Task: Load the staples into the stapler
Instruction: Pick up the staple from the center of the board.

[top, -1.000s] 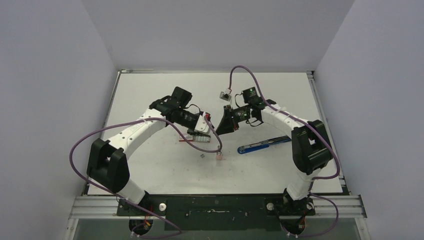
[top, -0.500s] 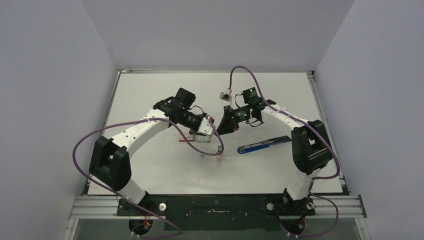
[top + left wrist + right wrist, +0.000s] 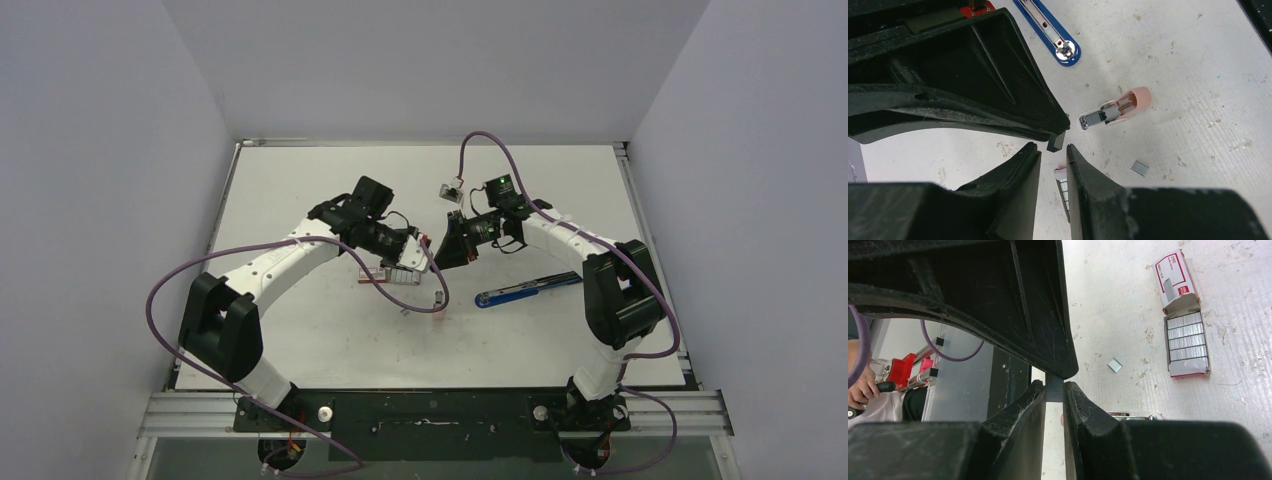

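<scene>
Since the earlier frame, the left arm has shifted slightly right toward the centre, and the fingers of the left tool (image 3: 1052,148) have drawn closer. They now stand apart by a narrow gap, with nothing visible between them. The fingers of the right tool (image 3: 1054,388) are nearly together, clamped at the tips on a short grey staple strip (image 3: 1054,391). Both tools meet tip to tip above the middle of the tabletop (image 3: 300,180). In the left wrist view, the right tool's tip sits just beyond the left tool's gap. The red-and-white staple box (image 3: 1182,315) lies open on the tabletop left of centre, directly below the left tool, with rows of silvery strips showing in its tray. One loose staple piece (image 3: 1139,168) lies near the box, on its near side. The blue stapler (image 3: 528,288) lies flat right of centre, well apart from the box and untouched by either tool. A small pink item (image 3: 1120,106) with a metal front lies between the loose piece and the stapler.
</scene>
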`<state>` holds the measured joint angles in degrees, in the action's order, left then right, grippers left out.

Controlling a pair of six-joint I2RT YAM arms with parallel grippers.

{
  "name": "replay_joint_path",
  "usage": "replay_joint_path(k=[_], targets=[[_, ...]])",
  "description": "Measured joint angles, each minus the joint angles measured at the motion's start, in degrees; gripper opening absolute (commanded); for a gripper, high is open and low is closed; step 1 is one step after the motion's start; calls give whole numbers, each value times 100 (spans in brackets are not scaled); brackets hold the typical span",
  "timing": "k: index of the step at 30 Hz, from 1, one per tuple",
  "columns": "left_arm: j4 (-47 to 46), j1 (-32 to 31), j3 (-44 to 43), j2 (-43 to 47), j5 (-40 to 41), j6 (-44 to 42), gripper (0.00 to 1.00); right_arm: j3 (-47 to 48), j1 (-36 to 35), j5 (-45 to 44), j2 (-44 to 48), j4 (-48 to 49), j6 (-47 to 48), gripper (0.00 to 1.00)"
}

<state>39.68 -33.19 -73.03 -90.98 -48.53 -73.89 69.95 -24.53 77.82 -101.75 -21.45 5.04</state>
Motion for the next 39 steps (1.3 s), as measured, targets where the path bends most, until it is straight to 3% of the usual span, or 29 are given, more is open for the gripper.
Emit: replay_joint_path(k=[13,21,26,32,39], targets=[[0,-52,0,-2,22,-4,17,0,0,0,0,0,-4,12],[0,-59,0,-2,37,-20,7,0,0,-7,0,42,-133,14],[-4,-59,0,-2,42,-37,0,-2,0,-9,0,76,-238,23],[0,-81,2,-2,48,-24,0,-2,2,-46,-2,173,-291,40],[-162,-68,192,0,52,374,0,57,127,-168,0,-138,50,43]])
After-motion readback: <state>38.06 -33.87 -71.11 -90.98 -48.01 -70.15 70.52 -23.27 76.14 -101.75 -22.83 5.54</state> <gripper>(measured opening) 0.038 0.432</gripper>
